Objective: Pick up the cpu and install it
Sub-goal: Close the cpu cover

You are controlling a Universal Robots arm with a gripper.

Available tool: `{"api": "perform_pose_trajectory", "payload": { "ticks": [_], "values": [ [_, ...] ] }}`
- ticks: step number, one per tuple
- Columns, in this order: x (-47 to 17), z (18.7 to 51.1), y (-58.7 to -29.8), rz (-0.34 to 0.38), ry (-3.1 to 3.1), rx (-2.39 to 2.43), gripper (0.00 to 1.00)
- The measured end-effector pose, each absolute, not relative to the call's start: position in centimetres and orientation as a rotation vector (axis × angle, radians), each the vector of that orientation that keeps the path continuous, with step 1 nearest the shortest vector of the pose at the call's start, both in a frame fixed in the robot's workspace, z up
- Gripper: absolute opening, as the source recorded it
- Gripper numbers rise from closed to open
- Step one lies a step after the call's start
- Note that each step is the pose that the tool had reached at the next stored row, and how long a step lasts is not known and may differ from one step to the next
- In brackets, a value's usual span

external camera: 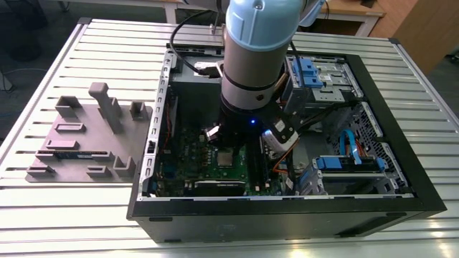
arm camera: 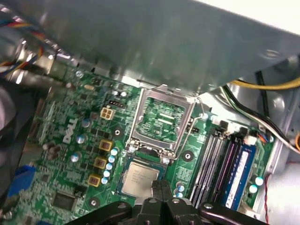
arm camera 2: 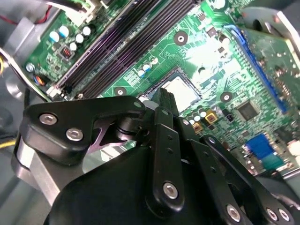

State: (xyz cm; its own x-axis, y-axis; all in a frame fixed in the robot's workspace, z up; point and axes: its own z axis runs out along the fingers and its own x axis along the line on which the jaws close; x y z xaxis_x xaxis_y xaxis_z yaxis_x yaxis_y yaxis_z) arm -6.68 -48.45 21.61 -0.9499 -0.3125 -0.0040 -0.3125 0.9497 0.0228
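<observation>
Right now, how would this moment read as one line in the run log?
place: inside computer case | cpu: flat in socket, socket lid raised | end effector: shut, tips at cpu's edge

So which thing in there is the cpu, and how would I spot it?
Look inside the open black computer case, at the green motherboard on its floor. The cpu is the small flat square beside the hinged-open metal frame, the only piece with a plain shiny silver top.

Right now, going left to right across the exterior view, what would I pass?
First the grey plastic rack → small silver chip → blue bracket → right wall of the black computer case.
</observation>
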Motion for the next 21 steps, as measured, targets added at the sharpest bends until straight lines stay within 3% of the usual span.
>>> {"api": "perform_pose_trajectory", "payload": {
  "ticks": [21],
  "values": [
    [-6.68,21.52,-48.45,0.036,3.018,-0.881,0.11]
  ]
}}
